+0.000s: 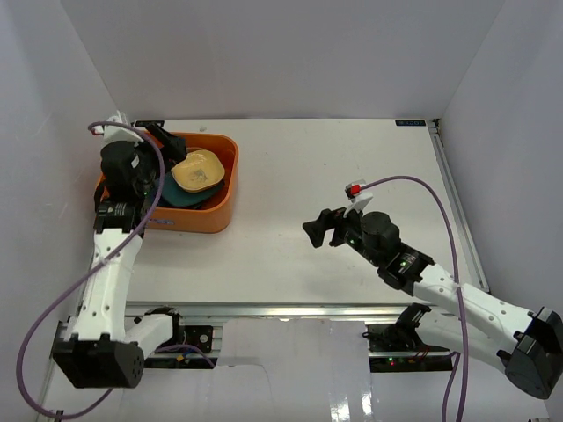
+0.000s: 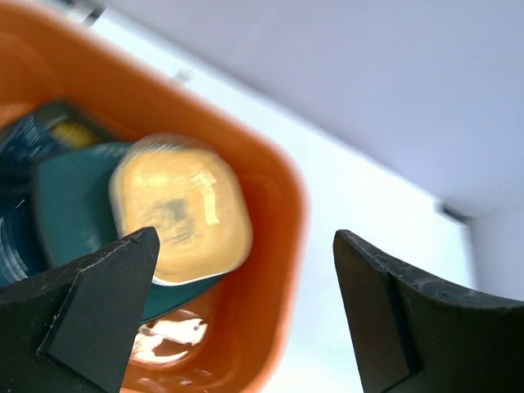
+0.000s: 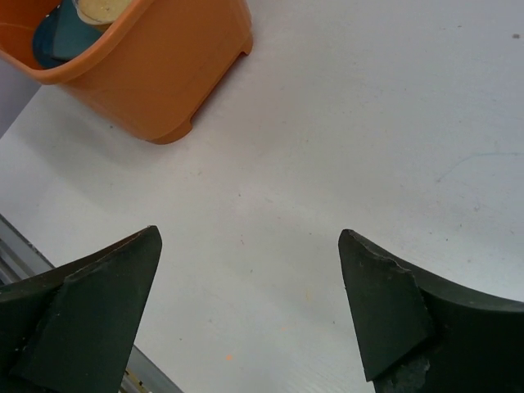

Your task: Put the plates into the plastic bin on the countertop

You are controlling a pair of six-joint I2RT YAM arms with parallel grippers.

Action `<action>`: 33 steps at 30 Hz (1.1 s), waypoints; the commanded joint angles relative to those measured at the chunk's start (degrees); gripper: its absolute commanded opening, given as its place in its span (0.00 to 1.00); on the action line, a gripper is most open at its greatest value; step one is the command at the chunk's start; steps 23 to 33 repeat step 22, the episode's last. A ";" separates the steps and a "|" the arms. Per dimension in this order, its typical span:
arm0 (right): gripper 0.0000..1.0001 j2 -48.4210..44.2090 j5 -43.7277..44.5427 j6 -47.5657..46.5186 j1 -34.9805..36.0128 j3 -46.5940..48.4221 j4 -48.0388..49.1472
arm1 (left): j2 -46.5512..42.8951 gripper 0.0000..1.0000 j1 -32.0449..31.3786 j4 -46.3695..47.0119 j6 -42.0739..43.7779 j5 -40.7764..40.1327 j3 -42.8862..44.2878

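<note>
left gripper [image 1: 169,145] [image 2: 246,246]: spread wide with nothing between the fingers [image 2: 82,303]. It hangs over the bin, pointing nearly level.
right gripper [image 1: 318,229] [image 3: 250,237]: spread wide too, and empty. It sits well above bare table, aimed toward the bin.
bin [image 1: 224,207] [image 2: 274,188] [image 3: 164,74]: orange tub directly below the left gripper. It is well ahead of the right gripper, off to the left of its wrist view, with open table between them.
amber plate [image 1: 195,171] [image 2: 180,209] [image 3: 102,6]: in the bin, topmost, just below the left gripper. It is blurred in the wrist view, so I cannot tell whether it lies settled.
teal plate [image 1: 180,200] [image 2: 70,205] [image 3: 70,37]: in the bin under the amber plate, showing past the finger on the left of the wrist view.
deeper in the bin: a dark blue edge [image 2: 16,237] and a yellow bit [image 2: 74,135] lie beyond the teal plate, too blurred to name.
table [image 1: 308,158] [image 3: 344,123]: white, running from under the right gripper up to the bin's foot.
rail [image 1: 290,309] [image 3: 16,246]: metal, at the table's near edge, behind and below the right gripper.
in the way: the bin's near wall and thick rim face the right gripper. From above, the left arm's wrist covers the bin's left rim.
cables [image 1: 44,325]: purple, one looping from each arm.
walls [image 1: 264,53]: white panels close behind the bin and beside the left gripper.
</note>
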 commanded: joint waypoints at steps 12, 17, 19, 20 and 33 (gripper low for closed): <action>0.90 -17.19 21.89 -8.22 -0.13 4.23 -1.30 | -25.13 0.98 -11.89 12.80 6.22 36.57 -15.35; 0.90 -27.40 25.95 -6.73 -0.13 -1.83 1.68 | -27.42 0.98 -14.01 10.68 7.01 32.70 -16.93; 0.90 -28.89 25.78 -6.81 -0.13 -2.63 1.68 | -27.95 0.98 -14.80 10.51 7.45 31.73 -18.43; 0.90 -28.99 25.52 -6.73 -0.13 -2.89 1.68 | -28.21 0.98 -14.97 11.03 7.54 31.90 -19.13; 0.90 -28.38 24.38 -6.55 -0.05 -2.37 1.68 | -27.96 0.98 -15.24 12.08 6.93 31.73 -19.84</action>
